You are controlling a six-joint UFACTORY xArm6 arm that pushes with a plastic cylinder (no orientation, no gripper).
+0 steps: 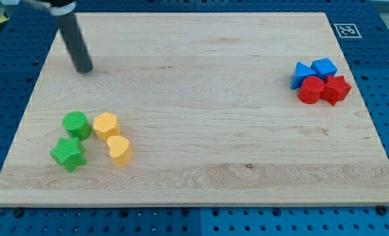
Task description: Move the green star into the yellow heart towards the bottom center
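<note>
sitting well below my tip (pixel 84 68), green star (pixel 68 154) beside yellow heart (pixel 120 150).

single high front view, angled down over whole board (pixel 201 59)

My tip (pixel 84 69) sat near the counter's (pixel 201 98) upper left, well above the green star (pixel 68 154). I saw the yellow heart (pixel 120 149) just right of it, apart, below a yellow block (pixel 106 124) and beside a green cylinder (pixel 76 124).
</note>
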